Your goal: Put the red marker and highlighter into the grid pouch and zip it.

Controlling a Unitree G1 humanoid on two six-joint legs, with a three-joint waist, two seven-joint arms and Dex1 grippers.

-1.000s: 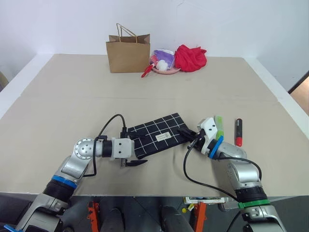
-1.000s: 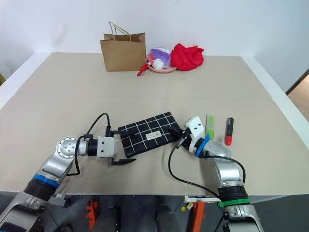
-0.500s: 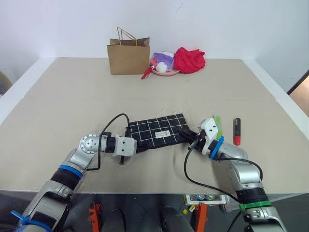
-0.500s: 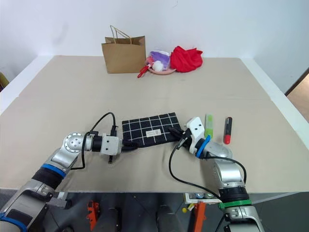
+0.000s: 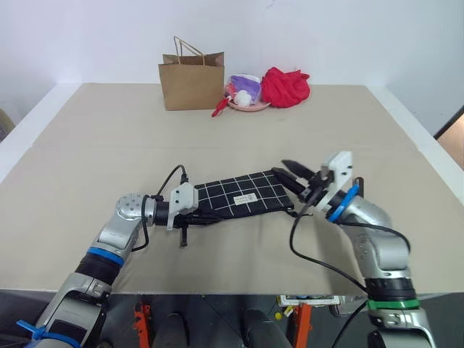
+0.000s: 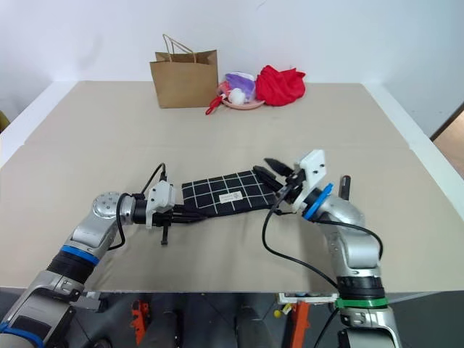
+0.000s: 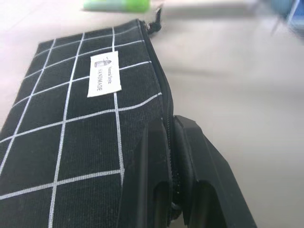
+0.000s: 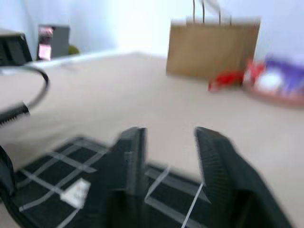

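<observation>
The grid pouch (image 5: 243, 193) lies flat at the middle of the table, black with white lines and a small white label. My left gripper (image 5: 204, 215) is shut on the zipper edge at its left end; the left wrist view shows that edge pinched between the fingers (image 7: 156, 142). My right gripper (image 5: 287, 168) hangs open above the pouch's right end, with nothing between its fingers. The highlighter (image 7: 116, 4) lies on the table just beyond the pouch's far end. A dark part of the red marker (image 6: 346, 185) peeks out behind my right arm.
A brown paper bag (image 5: 192, 78) stands at the back of the table. Beside it are a pink plate (image 5: 249, 106) with small items and a red cloth (image 5: 285, 85). The table's right edge (image 5: 420, 145) runs close to my right arm.
My right gripper has opened and risen off the pouch's right end. My left gripper, open beside the pouch a second ago, has shut on its left end.
</observation>
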